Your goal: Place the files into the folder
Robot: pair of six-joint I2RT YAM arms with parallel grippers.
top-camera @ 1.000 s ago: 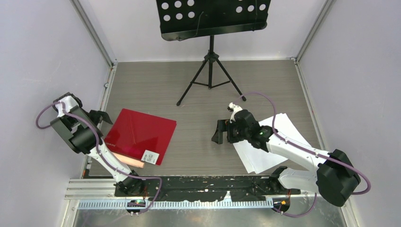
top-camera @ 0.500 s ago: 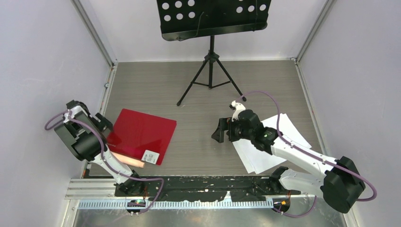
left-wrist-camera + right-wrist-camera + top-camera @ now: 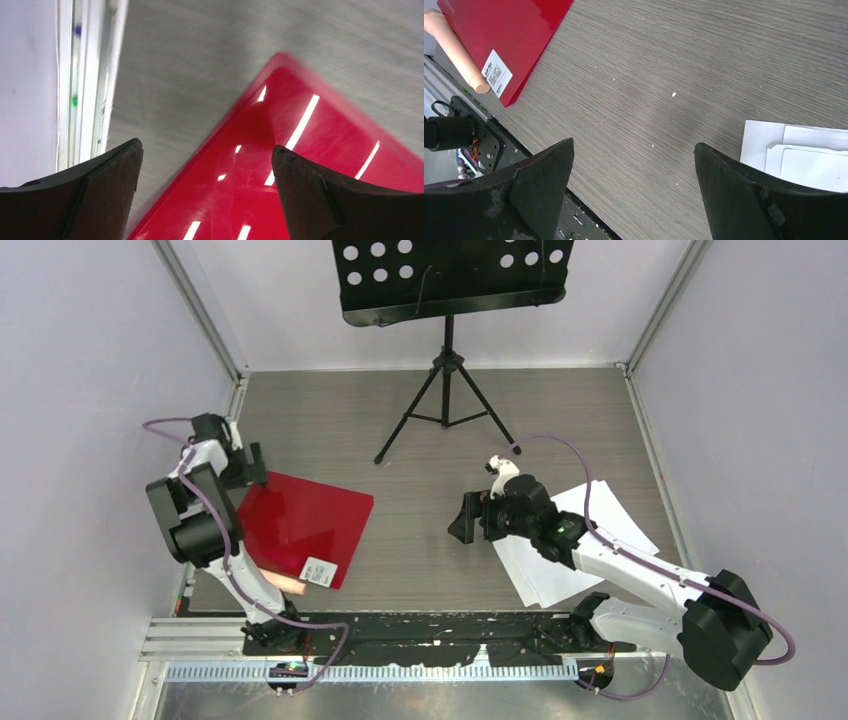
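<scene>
Probably folder [image 3: 300,525] stiff, glossy, slippery: lift cover at corner edge. Files [image 3: 535,575] light, floppy: pinch corner. Left gripper [image 3: 205,149], right gripper [image 3: 634,146] spread, empty.

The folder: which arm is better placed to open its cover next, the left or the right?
Probably the left. Its tool hovers open over the far left corner of the closed folder, while the right tool is open above the table, near the files and away from the folder.
</scene>
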